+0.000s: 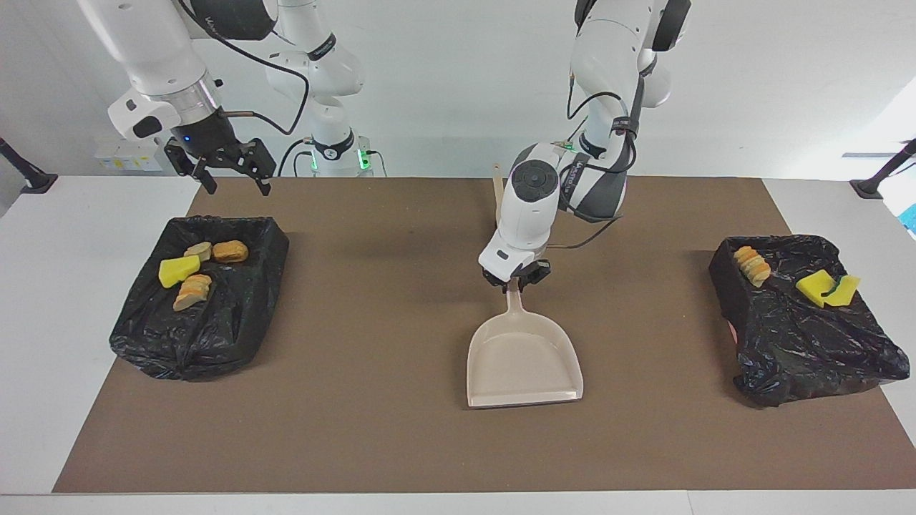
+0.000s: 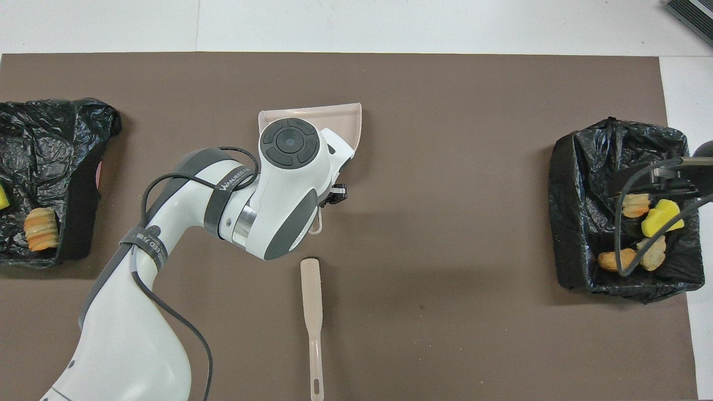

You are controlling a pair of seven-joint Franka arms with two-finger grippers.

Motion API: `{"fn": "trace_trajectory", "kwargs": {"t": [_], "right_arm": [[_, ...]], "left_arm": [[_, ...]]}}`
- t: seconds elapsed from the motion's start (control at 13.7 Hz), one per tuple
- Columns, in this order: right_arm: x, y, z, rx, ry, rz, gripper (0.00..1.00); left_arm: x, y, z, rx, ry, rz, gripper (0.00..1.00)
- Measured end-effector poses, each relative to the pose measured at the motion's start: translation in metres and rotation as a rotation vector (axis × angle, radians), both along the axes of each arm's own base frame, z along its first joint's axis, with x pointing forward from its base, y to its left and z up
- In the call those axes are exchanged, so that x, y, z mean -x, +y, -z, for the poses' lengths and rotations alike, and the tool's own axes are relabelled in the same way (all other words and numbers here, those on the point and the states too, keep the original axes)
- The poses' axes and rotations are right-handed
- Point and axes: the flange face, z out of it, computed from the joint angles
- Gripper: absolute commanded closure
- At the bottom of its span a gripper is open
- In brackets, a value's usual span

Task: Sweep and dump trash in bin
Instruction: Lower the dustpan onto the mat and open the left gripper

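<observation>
Beige dustpan (image 1: 523,359) is pinched at its handle by the left gripper (image 1: 514,280), mouth toward six o'clock in the facing view; right gripper (image 1: 227,174) is held spread above a bin (image 1: 236,315).

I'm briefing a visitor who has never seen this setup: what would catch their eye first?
Mid-mat, the left hand grips the handle of an empty beige dustpan. At each end of the table sits a black-bagged bin holding yellow and tan trash chunks. The open right hand waits above one bin.
</observation>
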Motion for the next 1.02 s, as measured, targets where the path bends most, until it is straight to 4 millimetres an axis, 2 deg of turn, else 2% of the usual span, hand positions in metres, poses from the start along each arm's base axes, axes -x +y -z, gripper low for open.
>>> {"fn": "trace_trajectory", "kwargs": {"t": [0.29, 0.44, 0.58, 0.66, 0.8, 1.02], "right_arm": [[0.000, 0.000, 0.000, 0.000, 0.000, 0.000, 0.00], [0.000, 0.000, 0.000, 0.000, 0.000, 0.000, 0.00], [0.000, 0.000, 0.000, 0.000, 0.000, 0.000, 0.00], [0.000, 0.000, 0.000, 0.000, 0.000, 0.000, 0.00], [0.000, 0.000, 0.000, 0.000, 0.000, 0.000, 0.00], [0.000, 0.000, 0.000, 0.000, 0.000, 0.000, 0.00]], "left_arm": [[0.000, 0.000, 0.000, 0.000, 0.000, 0.001, 0.31], [0.000, 0.000, -0.004, 0.003, -0.005, 0.001, 0.17], [-0.002, 0.004, -0.013, 0.009, -0.017, 0.000, 0.12], [-0.004, 0.009, -0.021, 0.013, -0.028, 0.005, 0.00], [-0.010, 0.032, -0.041, 0.014, -0.048, 0.015, 0.00], [-0.016, 0.086, -0.072, 0.021, -0.071, 0.049, 0.00]]}}
